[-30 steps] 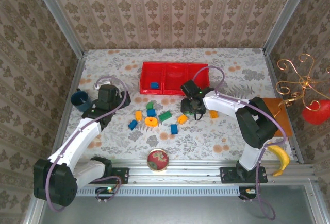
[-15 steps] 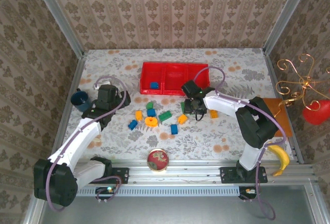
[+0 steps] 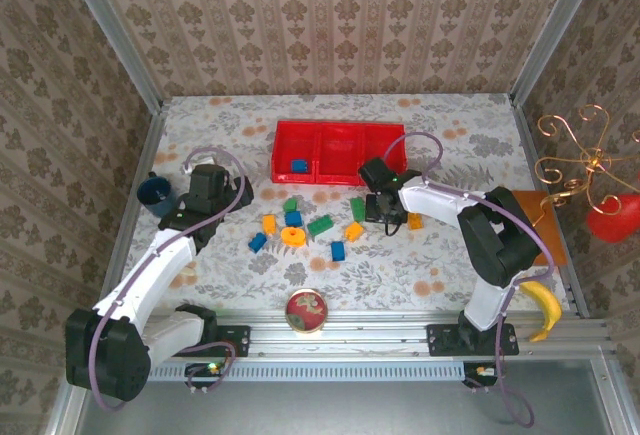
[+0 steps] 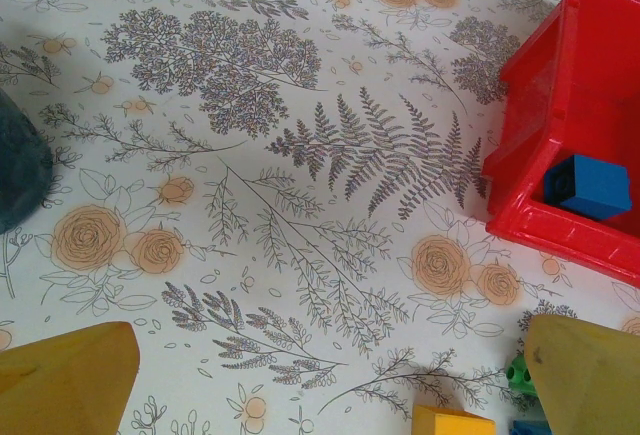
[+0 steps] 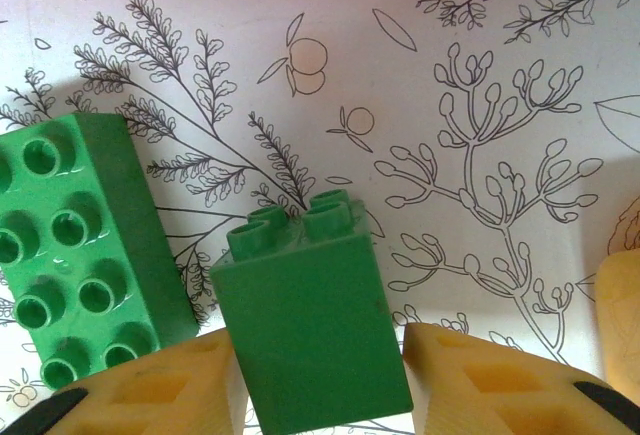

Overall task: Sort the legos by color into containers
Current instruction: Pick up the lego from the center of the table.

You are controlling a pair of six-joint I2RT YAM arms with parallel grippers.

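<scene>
Done: I see one blue block (image 3: pixel 299 166) in the left box of the red tray (image 3: pixel 330 180).
Right gripper (image 5: pixel 315 380): squeezing a green block (image 5: pixel 310 315), next to a long green brick (image 5: pixel 85 255).
Left gripper (image 4: pixel 330 375): wide open, holding nothing.
Left to do: most legos (image 3: pixel 337 251) lie loose on the table (image 3: pixel 450 255).

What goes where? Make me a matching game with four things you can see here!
Things:
1. tall green block
2. orange ring
3. banana
4. dark blue cup

Places:
A. far left, beside the left gripper
B. between the right gripper's fingers
C. flat in the middle of the table
D. near right corner, past the right arm's base

Pairs: 1-B, 2-C, 3-D, 4-A
</scene>
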